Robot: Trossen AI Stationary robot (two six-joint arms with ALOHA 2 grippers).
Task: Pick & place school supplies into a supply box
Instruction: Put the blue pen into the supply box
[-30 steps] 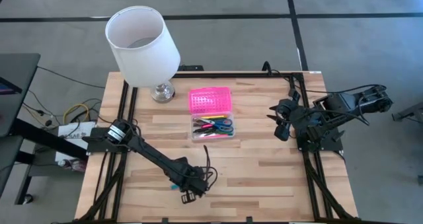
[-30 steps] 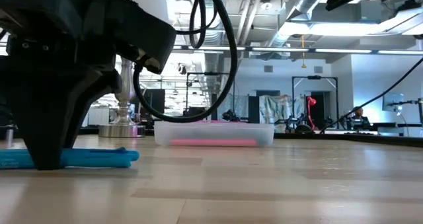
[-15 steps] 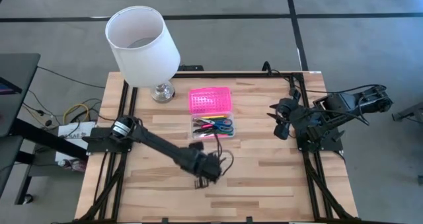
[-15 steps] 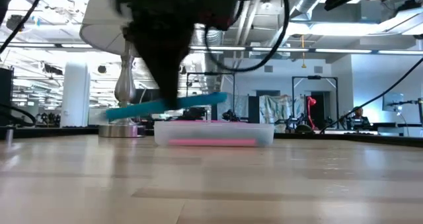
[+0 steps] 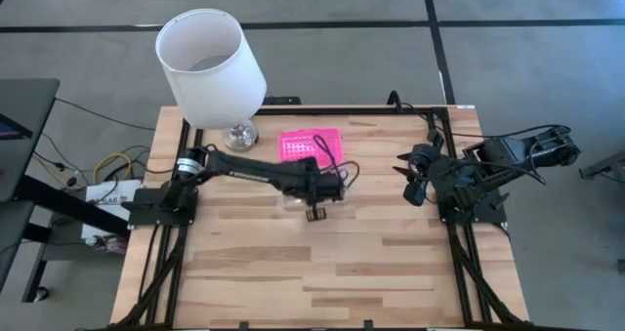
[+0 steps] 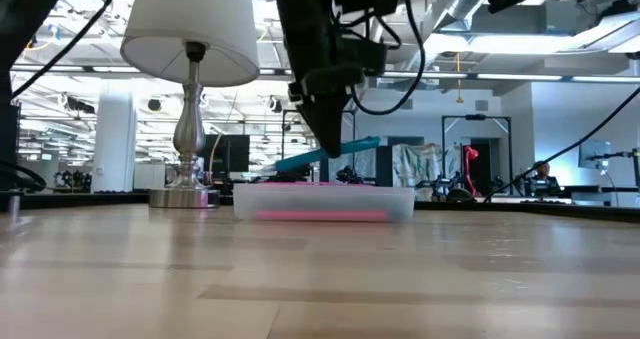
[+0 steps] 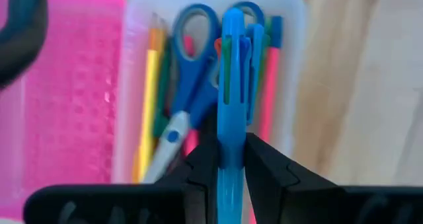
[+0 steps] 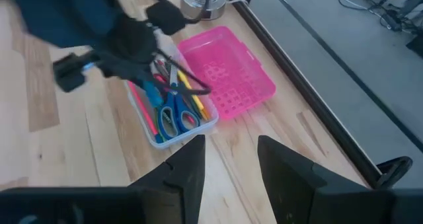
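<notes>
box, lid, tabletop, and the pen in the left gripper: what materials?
Supply box: looks like clear plastic, since the contents show through its wall. Pink lid: likely molded plastic, with a bright, ribbed grid surface. Table: wood planks, butcher-block look, with visible grain and a slightly glossy finish. Blue pen in the left gripper: smooth, slightly glossy, probably plastic.

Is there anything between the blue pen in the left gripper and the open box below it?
Nothing visible blocks it. The left gripper holds the blue pen directly above the supply box, whose pink lid lies open beside it. Only scissors and pens already inside lie underneath.
</notes>
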